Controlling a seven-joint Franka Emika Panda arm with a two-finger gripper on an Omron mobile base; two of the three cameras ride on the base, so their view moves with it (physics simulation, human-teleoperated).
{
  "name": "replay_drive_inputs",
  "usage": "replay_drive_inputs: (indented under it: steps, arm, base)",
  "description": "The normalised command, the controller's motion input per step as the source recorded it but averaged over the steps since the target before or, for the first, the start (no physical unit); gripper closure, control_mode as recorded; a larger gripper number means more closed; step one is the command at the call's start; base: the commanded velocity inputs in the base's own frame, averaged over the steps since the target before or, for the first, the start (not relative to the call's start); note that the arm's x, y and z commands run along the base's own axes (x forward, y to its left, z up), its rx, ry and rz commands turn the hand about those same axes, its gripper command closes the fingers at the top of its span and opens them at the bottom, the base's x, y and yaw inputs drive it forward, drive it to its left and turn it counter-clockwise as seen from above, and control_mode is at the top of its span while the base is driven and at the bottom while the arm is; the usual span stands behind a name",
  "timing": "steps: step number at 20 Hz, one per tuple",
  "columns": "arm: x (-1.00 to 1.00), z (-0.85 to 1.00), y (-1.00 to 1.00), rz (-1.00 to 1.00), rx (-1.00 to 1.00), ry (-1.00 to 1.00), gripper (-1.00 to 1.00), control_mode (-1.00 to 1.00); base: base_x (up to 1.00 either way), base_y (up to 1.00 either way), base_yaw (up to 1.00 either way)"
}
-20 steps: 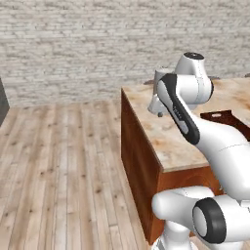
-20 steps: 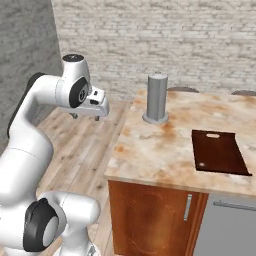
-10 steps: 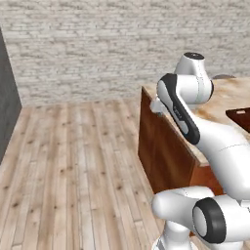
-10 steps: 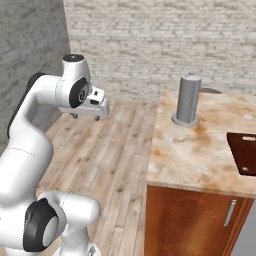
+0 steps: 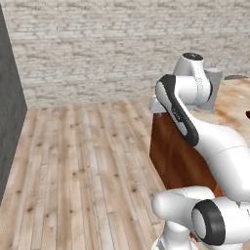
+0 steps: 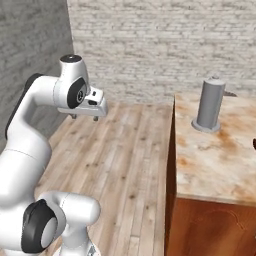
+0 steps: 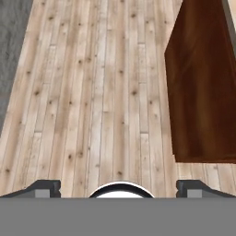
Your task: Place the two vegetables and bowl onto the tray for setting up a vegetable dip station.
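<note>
The pincer (image 6: 84, 117) hangs off the arm's white hand over the wooden plank floor (image 6: 125, 165), its fingers pointing down and spread wide with nothing between them. In the hand view the two dark fingertips (image 7: 44, 188) stand far apart at the lower corners, looking straight down on the pale planks (image 7: 92, 101). Taking the cabinet as the landmark: the pincer is well out to the side of it, above bare floor and apart from its edge. In the hand view the dark reddish-brown side of the cabinet (image 7: 203, 87) rises at the upper right, beside the gripper's line of sight and not under it.

The cabinet carries a mottled beige and rust stone tabletop (image 6: 210, 155). Toward the back of that tabletop stands a tall grey cylinder (image 6: 209, 105) on a round base, upright; in the left base view the same cylinder (image 5: 215, 90) peeks out from behind the arm's upper joint.

At the far right edge of the right base view, on the tabletop, a dark sliver (image 6: 254, 145) is cut off by the frame; it may be the tray, but too little shows to tell. A grey brick wall (image 5: 97, 49) closes the room behind the cabinet.
</note>
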Motion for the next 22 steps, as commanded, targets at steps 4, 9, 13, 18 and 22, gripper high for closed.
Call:
replay_drive_inputs:
  steps: [4, 9, 13, 18, 22]
  arm:
    - [0.00, 0.00, 0.00, 0.00, 0.00, 0.00, -1.00, 1.00]
    - [0.00, 0.00, 0.00, 0.00, 0.00, 0.00, -1.00, 1.00]
    - [0.00, 0.00, 0.00, 0.00, 0.00, 0.00, -1.00, 1.00]
    - [0.00, 0.00, 0.00, 0.00, 0.00, 0.00, -1.00, 1.00]
    - [0.00, 0.00, 0.00, 0.00, 0.00, 0.00, -1.00, 1.00]
  base:
    - [0.63, 0.23, -0.04]
    - [0.62, 0.18, 0.00]
    - [0.61, 0.22, 0.00]
    - [0.63, 0.17, 0.03]
    - [0.65, 0.07, 0.00]
